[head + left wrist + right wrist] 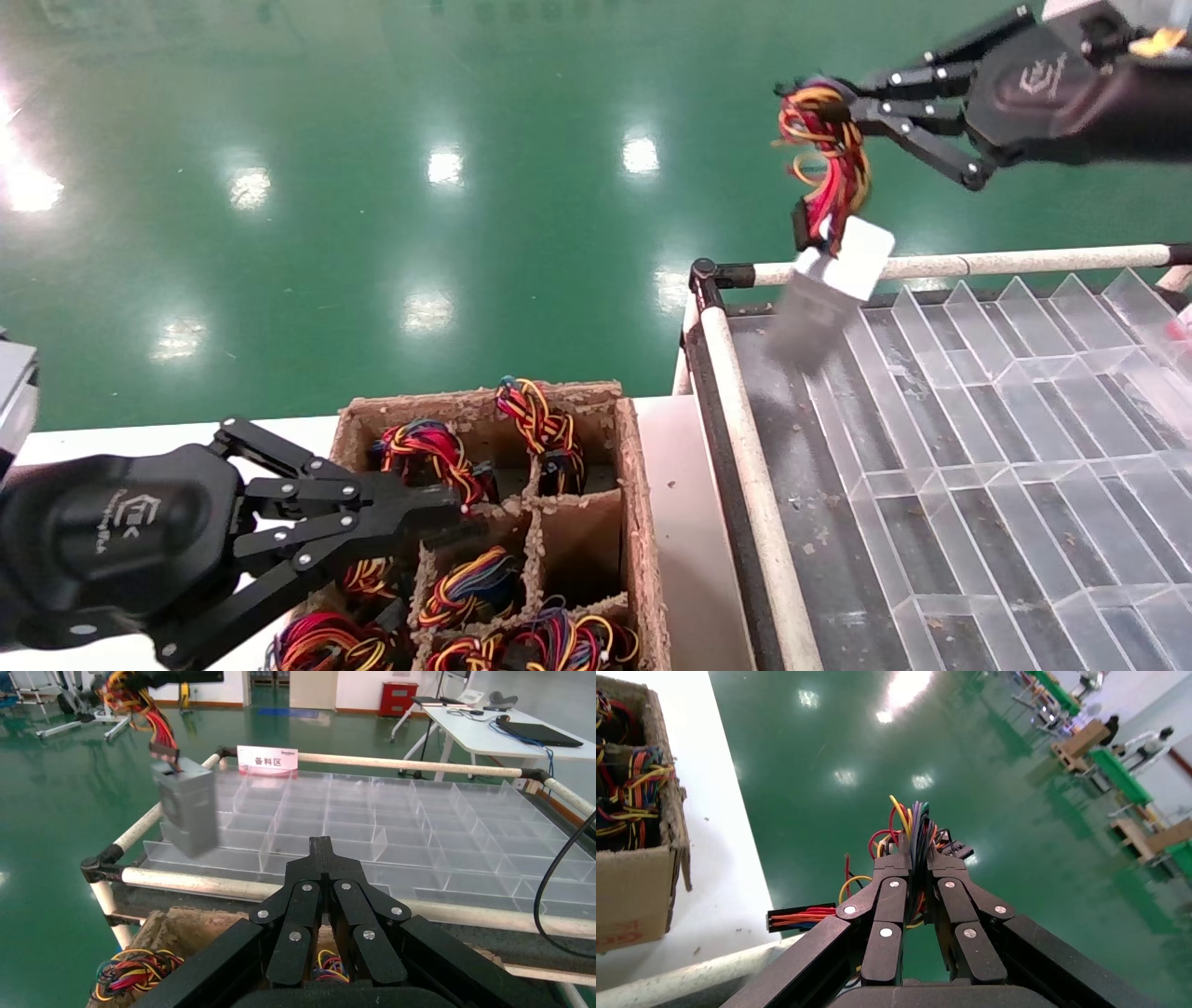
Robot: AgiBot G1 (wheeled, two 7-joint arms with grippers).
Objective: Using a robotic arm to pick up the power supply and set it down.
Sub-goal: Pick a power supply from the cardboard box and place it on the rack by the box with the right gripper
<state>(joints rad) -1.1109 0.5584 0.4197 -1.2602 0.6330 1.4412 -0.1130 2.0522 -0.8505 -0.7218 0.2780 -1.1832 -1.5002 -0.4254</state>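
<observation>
The power supply (819,303) is a small grey metal box with a white label, hanging in the air over the far left corner of the clear divider tray (978,419). Its red, yellow and orange wires (829,149) run up into my right gripper (821,101), which is shut on the bundle. In the right wrist view the wires (914,822) stick out between the closed fingers of the right gripper (918,855). The left wrist view shows the box (186,808) dangling tilted above the tray. My left gripper (456,517) is shut and holds nothing, low over the cardboard box (644,522).
The cardboard box has compartments holding several more wire bundles (438,452). A pipe frame rail (754,485) borders the tray of clear dividers (393,822). A small red and white sign (267,759) stands at the tray's far edge. Green floor lies beyond.
</observation>
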